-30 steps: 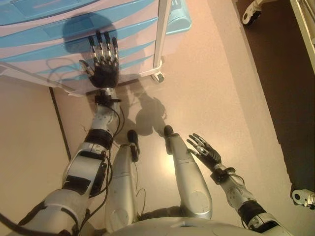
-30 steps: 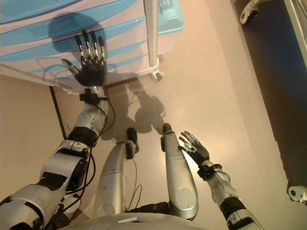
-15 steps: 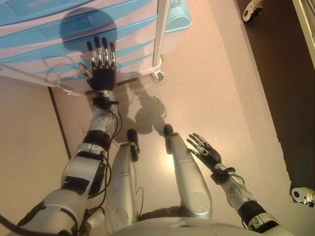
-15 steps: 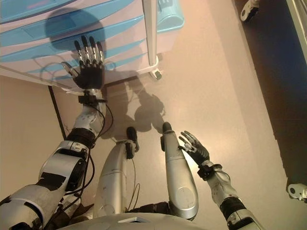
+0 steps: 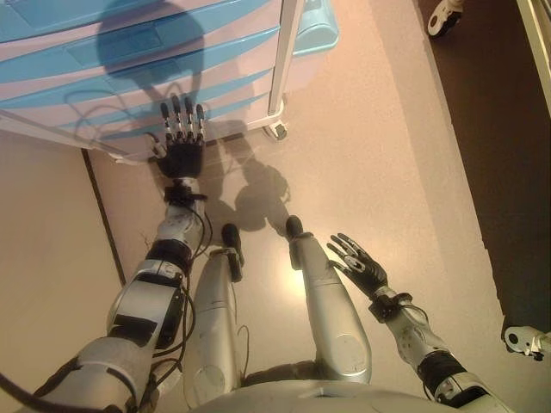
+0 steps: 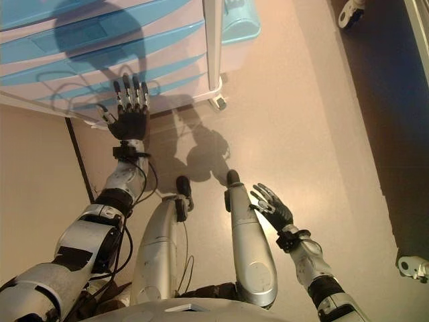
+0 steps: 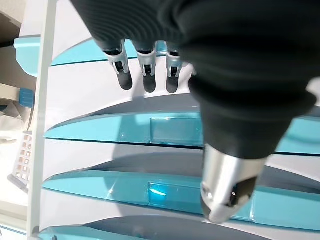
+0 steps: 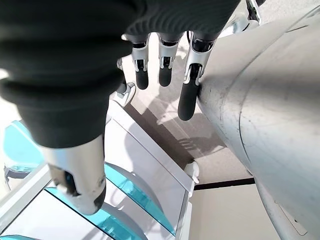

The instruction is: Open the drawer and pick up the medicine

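Observation:
A white drawer unit (image 5: 129,52) with light blue drawer fronts stands at the upper left, all its drawers closed. My left hand (image 5: 181,155) is open, its straight fingers pointing at the lowest drawers by the unit's bottom edge. In the left wrist view its fingers (image 7: 145,75) hover before the blue drawer fronts (image 7: 175,127) without touching them. My right hand (image 5: 362,268) hangs open low on the right, holding nothing. No medicine shows in any view.
The unit rests on a caster (image 5: 277,131), with a light blue container (image 5: 314,26) beside it. A black floor line (image 5: 103,215) runs under my left arm. Dark flooring (image 5: 499,129) lies to the right, with other casters (image 5: 443,17) (image 5: 521,340) on it.
My left hand has drawn back and down from the middle drawer fronts to the unit's bottom edge. The right hand has not moved.

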Controlling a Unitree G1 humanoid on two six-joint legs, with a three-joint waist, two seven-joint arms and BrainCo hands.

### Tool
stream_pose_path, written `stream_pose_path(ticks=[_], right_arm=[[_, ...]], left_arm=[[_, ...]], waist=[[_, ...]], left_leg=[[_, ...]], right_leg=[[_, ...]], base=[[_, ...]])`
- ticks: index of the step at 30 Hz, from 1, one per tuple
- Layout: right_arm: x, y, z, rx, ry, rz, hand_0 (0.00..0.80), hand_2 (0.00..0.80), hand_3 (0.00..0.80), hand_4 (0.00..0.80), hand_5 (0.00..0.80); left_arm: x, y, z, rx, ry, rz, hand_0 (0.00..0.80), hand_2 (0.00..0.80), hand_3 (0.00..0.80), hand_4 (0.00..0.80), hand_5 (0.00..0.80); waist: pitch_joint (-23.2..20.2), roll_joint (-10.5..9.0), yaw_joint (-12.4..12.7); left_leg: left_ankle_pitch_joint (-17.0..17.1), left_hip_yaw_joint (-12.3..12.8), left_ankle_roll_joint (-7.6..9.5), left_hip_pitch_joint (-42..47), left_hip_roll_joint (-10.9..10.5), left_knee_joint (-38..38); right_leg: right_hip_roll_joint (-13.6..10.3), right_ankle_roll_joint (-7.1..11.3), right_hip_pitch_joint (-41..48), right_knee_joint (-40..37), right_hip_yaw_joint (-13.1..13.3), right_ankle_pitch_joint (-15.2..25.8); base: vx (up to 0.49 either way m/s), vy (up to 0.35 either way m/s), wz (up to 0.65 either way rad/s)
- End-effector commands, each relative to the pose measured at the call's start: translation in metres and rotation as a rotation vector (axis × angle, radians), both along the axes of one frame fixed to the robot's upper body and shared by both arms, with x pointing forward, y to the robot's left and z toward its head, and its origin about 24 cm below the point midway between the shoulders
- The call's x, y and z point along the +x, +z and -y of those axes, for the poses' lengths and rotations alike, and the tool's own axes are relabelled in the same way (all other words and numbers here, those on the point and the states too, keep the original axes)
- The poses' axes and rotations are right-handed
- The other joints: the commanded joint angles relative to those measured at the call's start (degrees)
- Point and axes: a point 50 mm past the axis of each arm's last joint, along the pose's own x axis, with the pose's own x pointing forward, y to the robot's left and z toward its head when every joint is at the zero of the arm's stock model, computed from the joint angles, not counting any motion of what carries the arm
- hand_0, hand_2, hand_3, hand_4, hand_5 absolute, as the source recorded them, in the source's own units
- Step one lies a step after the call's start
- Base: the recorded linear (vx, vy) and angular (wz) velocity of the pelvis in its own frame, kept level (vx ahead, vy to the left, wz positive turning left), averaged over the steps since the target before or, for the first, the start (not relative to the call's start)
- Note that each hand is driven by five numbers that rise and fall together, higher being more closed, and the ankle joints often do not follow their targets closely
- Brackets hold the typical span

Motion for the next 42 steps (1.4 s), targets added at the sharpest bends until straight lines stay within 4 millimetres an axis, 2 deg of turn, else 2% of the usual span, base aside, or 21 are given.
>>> stream_pose_path(ticks=[1,11,20,28,37,42], right_arm=[[-0.041,-0.027,-0.021,0.021,0.118,-0.146,0.0,0.0,0.0,0.0,0.0],[-0.044,-0.029,-0.017,0.02,0.118,-0.149,0.0,0.0,0.0,0.0,0.0],[-0.043,-0.03,-0.014,0.016,0.112,-0.15,0.0,0.0,0.0,0.0,0.0],[-0.044,-0.03,-0.007,0.006,0.108,-0.149,0.0,0.0,0.0,0.0,0.0],[-0.044,-0.03,-0.007,0.005,0.11,-0.147,0.0,0.0,0.0,0.0,0.0],[-0.044,-0.03,-0.005,0.011,0.105,-0.144,0.0,0.0,0.0,0.0,0.0]], left_arm=[[-0.002,0.008,-0.017,-0.007,0.04,0.063,0.0,0.0,0.0,0.0,0.0],[0.005,0.043,-0.025,-0.02,0.08,0.172,0.0,0.0,0.0,0.0,0.0],[0.013,0.072,-0.03,0.005,0.111,0.185,0.0,0.0,0.0,0.0,0.0],[0.016,0.079,-0.034,0.023,0.124,0.169,0.0,0.0,0.0,0.0,0.0],[0.014,0.063,-0.041,-0.006,0.148,0.107,0.0,0.0,0.0,0.0,0.0],[0.011,0.069,-0.046,-0.029,0.176,0.185,0.0,0.0,0.0,0.0,0.0]], waist=[[-1.15,1.22,0.15],[-1.15,0.93,0.02],[-1.15,1.07,-0.2],[-1.15,1.52,-0.57],[-1.15,1.59,-0.33],[-1.15,1.42,-0.24]], left_leg=[[-4.04,3.08,4.88,3.47,-2.58,-6.73],[-4.74,3.36,5.01,2.82,-2.28,-5.9],[-5.18,3.45,5.01,2.47,-2.28,-5.5],[-5.19,3.81,4.87,2.41,-2.33,-5.61],[-4.78,3.31,4.61,1.99,-2.47,-5.93],[-4.95,3.21,4.58,1.93,-2.43,-5.86]], right_leg=[[3.26,-1.94,-1.86,1.52,-0.99,1.35],[3.3,-1.75,-2.47,1.65,-0.89,1.57],[3.14,-1.8,-2.83,1.24,-0.66,1.53],[2.99,-1.97,-3.09,1.07,-0.56,1.36],[3.17,-2.31,-3.25,0.44,-0.4,0.89],[3.26,-2.44,-3.25,0.47,-0.49,0.57]], base=[[0.0,0.0,0.0],[0.001,0.0,-0.01],[0.0,0.0,0.0],[0.0,0.0,0.0],[0.0,0.0,0.0],[0.0,-0.001,-0.01]])
